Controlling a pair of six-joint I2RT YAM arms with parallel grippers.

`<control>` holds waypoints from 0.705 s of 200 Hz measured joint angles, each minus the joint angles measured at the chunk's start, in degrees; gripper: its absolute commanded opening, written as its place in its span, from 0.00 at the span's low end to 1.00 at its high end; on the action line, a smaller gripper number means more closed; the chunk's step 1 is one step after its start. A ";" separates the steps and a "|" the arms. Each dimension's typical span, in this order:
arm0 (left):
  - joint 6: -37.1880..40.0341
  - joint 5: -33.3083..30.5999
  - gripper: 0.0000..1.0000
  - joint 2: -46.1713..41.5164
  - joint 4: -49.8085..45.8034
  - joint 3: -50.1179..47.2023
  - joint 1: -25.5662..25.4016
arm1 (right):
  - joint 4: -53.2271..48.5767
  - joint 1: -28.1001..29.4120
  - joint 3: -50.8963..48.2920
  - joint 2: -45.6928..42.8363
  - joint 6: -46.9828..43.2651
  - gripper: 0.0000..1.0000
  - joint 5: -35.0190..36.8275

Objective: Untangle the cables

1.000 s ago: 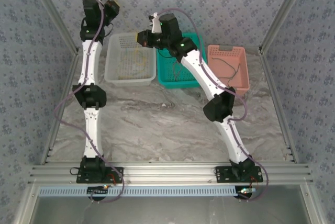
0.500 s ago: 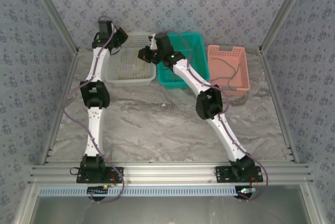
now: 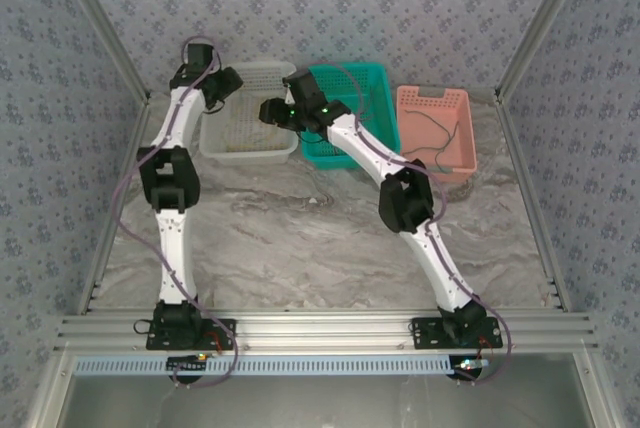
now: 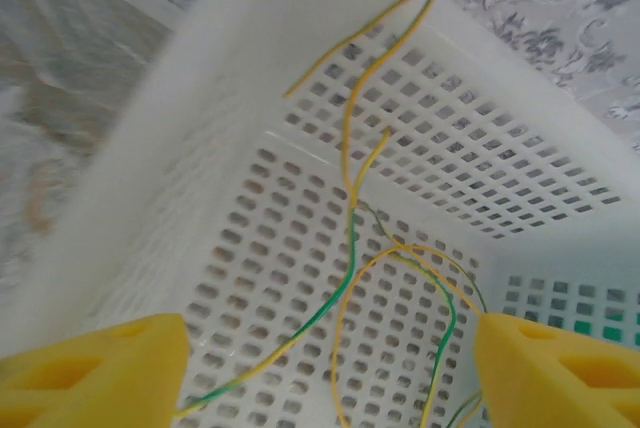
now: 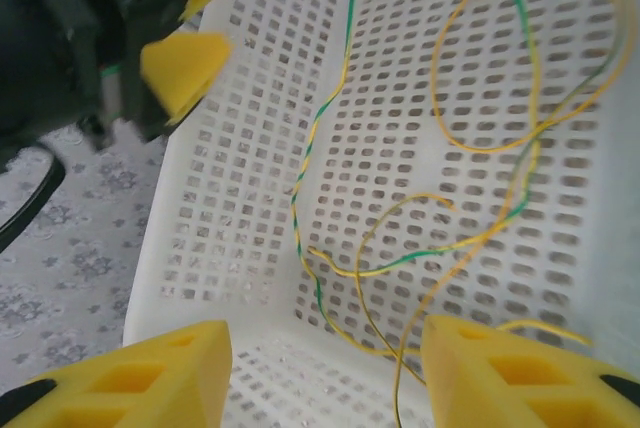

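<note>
The cables (image 4: 351,240) are thin yellow and yellow-green wires lying loosely crossed on the floor and walls of the white basket (image 4: 180,138). My left gripper (image 4: 330,378) hangs open over them, its yellow pads wide apart and holding nothing. From the basket's other side, my right gripper (image 5: 325,378) is also open above the same cables (image 5: 297,183), with nothing between its pads. In the top view the left gripper (image 3: 222,84) is at the white basket's (image 3: 250,153) far left corner and the right gripper (image 3: 272,110) at its right rim.
A teal basket (image 3: 362,83) stands right of the white one, under the right arm. Further right, a pink basket (image 3: 440,98) holds a black cable (image 3: 432,133). Patterned walls close off the back and both sides of the marble table (image 3: 300,238).
Both arms have come down and in toward the white basket. Both grippers have gone from shut to open, and the cables now lie loose in the basket.
</note>
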 measured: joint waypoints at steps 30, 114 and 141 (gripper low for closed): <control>-0.55 -2.12 0.84 -14.78 6.84 -17.59 0.33 | 2.56 1.25 -12.48 -12.55 -2.45 0.57 7.04; -0.83 -7.19 0.80 -53.96 10.10 -56.39 -0.39 | 12.72 5.20 -60.43 -57.75 -6.27 0.60 25.77; 1.73 -6.78 0.81 -68.50 5.27 -63.10 -1.33 | 10.88 5.14 -70.99 -73.88 -9.40 0.64 28.70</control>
